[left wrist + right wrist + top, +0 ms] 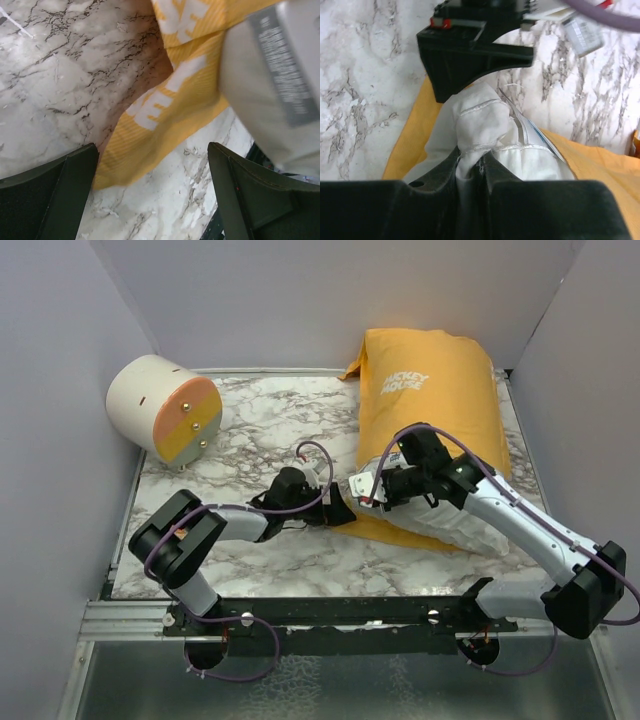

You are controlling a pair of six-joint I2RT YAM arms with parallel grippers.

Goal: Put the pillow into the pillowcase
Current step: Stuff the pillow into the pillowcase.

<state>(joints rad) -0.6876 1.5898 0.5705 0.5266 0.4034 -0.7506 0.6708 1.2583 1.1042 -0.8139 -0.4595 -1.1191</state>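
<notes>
We see the pillow (455, 528) — plump, white — mostly inside the orange pillowcase (430, 400), its near end poking out. The case lies lengthwise on the worktop's (260, 440) right side, "MICKEY MOUSE" lettering up.

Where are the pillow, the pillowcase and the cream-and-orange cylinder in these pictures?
pillow (485, 120): right wrist view, bunched white corner with the stitched seam.
pillowcase (430, 405): top external view, orange face below the white lettering.
cylinder (140, 395): top external view, cream side wall.
</notes>
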